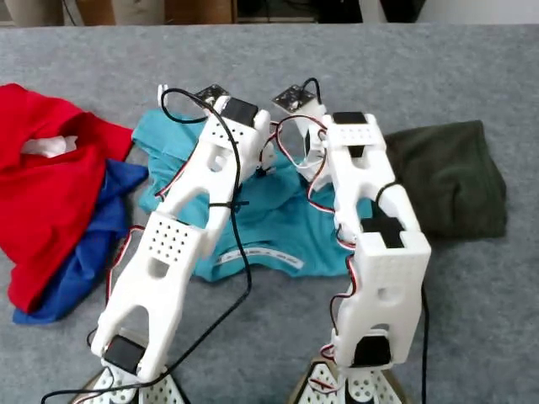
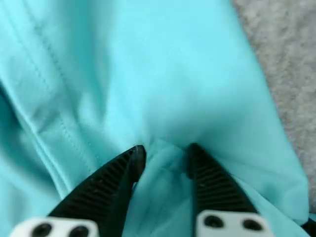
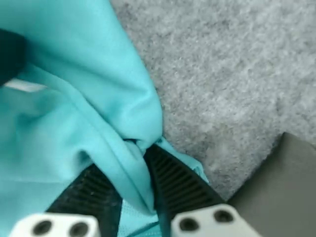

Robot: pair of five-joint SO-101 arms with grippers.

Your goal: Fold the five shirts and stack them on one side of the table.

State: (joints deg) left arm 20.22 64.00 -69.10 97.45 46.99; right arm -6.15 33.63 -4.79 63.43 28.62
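A teal shirt (image 1: 269,227) lies spread in the middle of the grey table, under both arms. In the left wrist view my left gripper (image 2: 166,153) is pressed into the teal shirt (image 2: 148,74) with a pucker of cloth between its closing black fingers (image 2: 118,182). My right gripper (image 3: 133,158) is shut on a raised fold at the teal shirt's (image 3: 74,123) edge, close to the dark green shirt (image 3: 289,197). That dark green shirt (image 1: 450,181) lies folded at the right. A red shirt (image 1: 42,194) is heaped on a blue shirt (image 1: 93,244) at the left.
Bare grey felt table (image 1: 472,320) runs along the front right and across the back (image 1: 354,59). Cables loop along the left arm (image 1: 177,244) and the right arm (image 1: 379,252). Furniture stands beyond the table's far edge.
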